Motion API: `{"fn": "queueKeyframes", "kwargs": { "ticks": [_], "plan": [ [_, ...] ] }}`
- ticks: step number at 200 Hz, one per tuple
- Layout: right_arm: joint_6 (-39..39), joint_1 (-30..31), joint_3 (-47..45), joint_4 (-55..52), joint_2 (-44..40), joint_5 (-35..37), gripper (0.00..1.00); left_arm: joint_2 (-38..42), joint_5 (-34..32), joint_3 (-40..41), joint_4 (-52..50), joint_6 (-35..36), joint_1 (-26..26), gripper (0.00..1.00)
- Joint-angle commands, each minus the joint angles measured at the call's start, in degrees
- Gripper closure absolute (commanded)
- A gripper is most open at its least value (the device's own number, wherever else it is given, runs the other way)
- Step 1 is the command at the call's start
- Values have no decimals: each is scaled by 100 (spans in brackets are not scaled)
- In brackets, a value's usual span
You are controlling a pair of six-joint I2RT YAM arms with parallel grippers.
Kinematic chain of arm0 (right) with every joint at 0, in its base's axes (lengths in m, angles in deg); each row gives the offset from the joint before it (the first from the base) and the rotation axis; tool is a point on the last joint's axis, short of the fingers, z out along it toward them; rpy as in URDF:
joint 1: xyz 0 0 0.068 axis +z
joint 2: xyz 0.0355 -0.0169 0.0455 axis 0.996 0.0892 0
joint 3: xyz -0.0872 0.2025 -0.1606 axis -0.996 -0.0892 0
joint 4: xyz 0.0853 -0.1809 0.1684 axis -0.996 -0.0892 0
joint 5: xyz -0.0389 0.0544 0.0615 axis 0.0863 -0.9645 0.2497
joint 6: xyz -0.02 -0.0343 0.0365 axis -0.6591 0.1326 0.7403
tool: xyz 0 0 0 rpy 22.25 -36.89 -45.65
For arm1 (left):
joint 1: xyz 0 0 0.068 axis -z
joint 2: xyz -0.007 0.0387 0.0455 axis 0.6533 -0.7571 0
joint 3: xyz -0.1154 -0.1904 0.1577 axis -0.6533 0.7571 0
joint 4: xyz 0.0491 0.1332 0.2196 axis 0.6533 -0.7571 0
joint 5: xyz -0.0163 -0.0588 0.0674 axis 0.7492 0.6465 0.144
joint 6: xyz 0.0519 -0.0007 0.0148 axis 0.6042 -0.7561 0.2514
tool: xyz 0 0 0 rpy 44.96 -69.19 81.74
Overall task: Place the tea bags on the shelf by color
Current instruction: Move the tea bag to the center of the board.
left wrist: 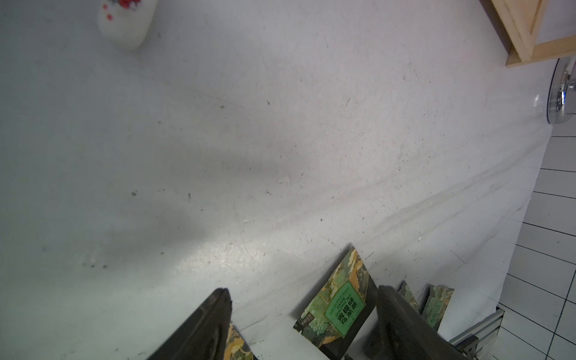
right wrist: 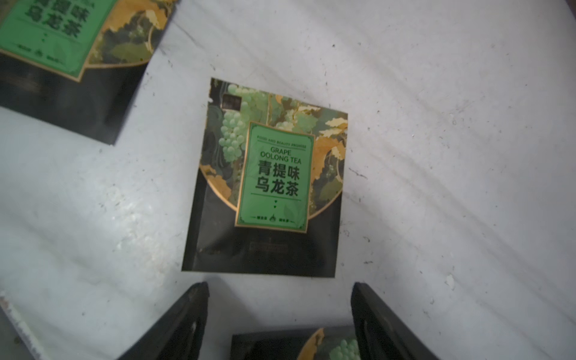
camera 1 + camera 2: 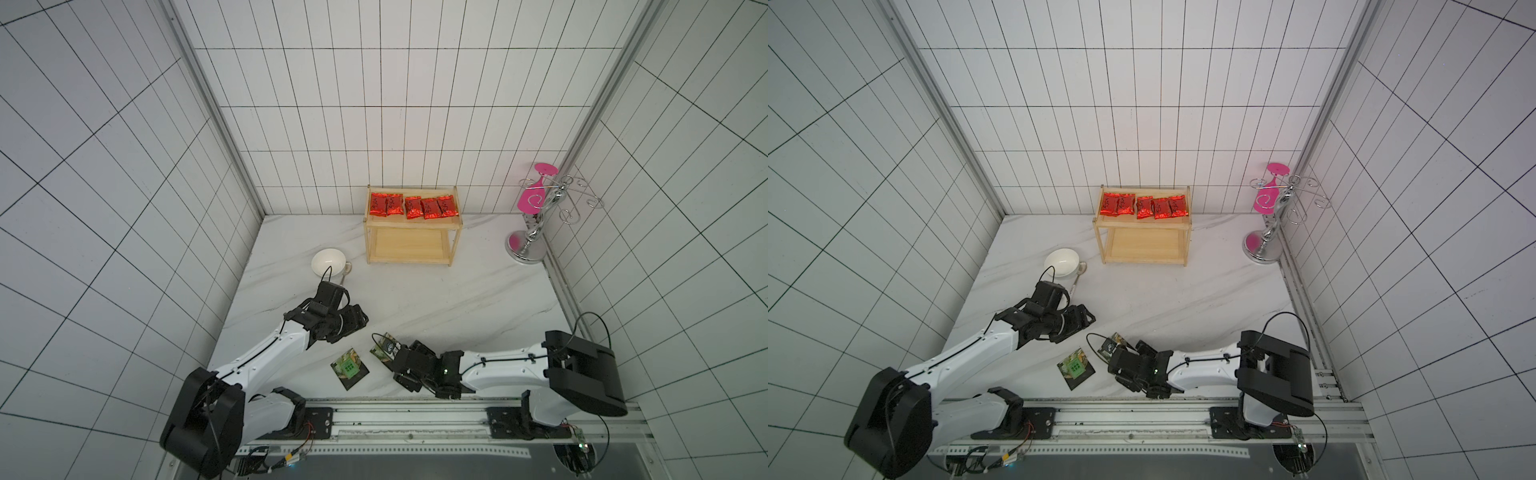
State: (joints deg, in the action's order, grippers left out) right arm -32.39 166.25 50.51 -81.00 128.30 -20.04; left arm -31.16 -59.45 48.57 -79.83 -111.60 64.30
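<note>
Five red packets (image 3: 413, 206) fill the shelf's (image 3: 413, 226) top tier almost rim to rim, and its lower tier shows open wood. Well in front of the shelf, near the table's (image 3: 457, 291) front edge, dark sachets (image 3: 350, 368) lie flat and apart. The left claw (image 1: 304, 291) and right claw (image 2: 279, 285) hang over them, both spread wide and holding nothing. Bare table runs from there to the shelf.
</note>
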Motion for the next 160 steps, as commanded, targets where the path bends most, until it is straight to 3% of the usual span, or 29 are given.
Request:
{"fn": "queueKeyframes", "kwargs": {
  "ticks": [1, 70, 93, 122, 160],
  "plan": [
    [11, -75, 188, -49, 280, 222, 21, 19, 260, 210, 261, -96, -22, 23],
    [-148, -735, 573, 449, 834, -313, 20, 42, 358, 391, 411, -130, -30, 25],
    [-58, -867, 599, 397, 438, -460, 28, -121, 591, 469, 774, -49, -26, 30],
    [435, -1531, -14, 1305, -863, -1684, 36, -414, 1045, 406, 1334, -75, 4, 33],
    [1073, -2573, -272, 2378, -565, -3300, 53, -884, 972, 157, 1511, 28, 300, 35]
  ]
}}
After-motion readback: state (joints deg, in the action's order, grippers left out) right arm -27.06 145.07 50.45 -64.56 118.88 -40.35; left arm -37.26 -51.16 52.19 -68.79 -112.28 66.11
